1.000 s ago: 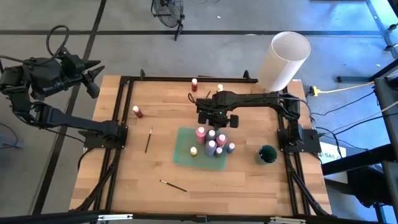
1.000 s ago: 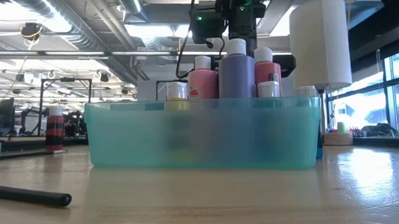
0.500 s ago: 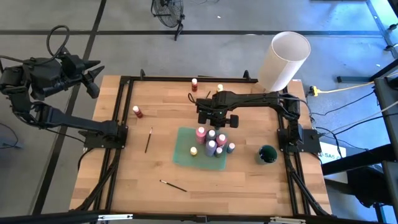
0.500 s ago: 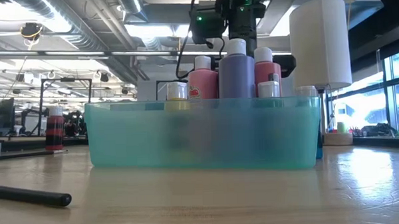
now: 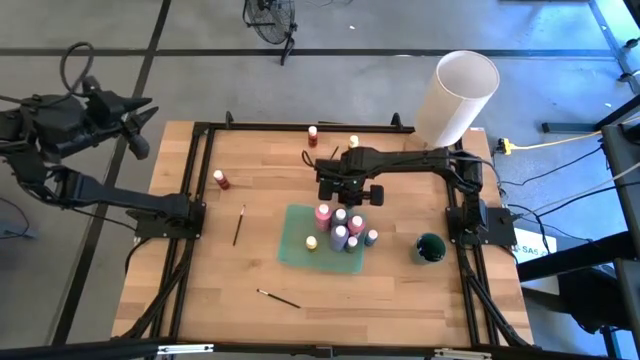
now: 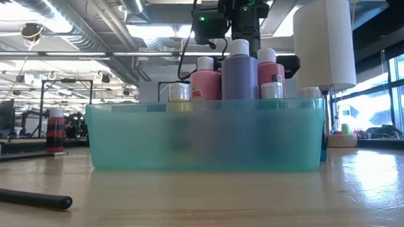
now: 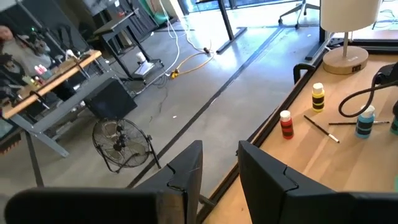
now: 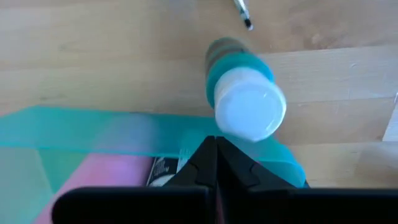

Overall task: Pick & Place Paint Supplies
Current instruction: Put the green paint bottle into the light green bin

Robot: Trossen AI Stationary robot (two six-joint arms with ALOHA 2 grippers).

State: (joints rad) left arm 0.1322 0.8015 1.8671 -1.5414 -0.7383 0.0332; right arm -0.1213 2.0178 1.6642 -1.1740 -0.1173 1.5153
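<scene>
A teal tray [image 5: 300, 243] at the table's middle holds several small paint bottles, among them a pink one [image 5: 323, 213] and a purple one [image 6: 240, 75]. My right gripper [image 8: 216, 152] is low by the tray's far wall [image 8: 81, 127], pointing down, shut on nothing. A blue bottle with a white cap [image 8: 247, 102] stands on the wood just beyond that wall, beside the fingertips. Two red bottles [image 5: 313, 134] [image 5: 220, 180], a yellow one [image 5: 353, 142] and four brushes [image 5: 239, 225] [image 5: 278, 298] lie loose on the table. My left gripper [image 7: 219, 171] waits open, raised off the table's far left corner.
A large white cylinder [image 5: 455, 97] stands at the far right corner. A dark green cup [image 5: 430, 248] sits right of the tray. A black frame [image 5: 200, 130] borders the table. Bare wood lies near the front edge around the brush.
My left arm has drawn back a little toward the left, away from the table. My right arm and the bottles have kept still.
</scene>
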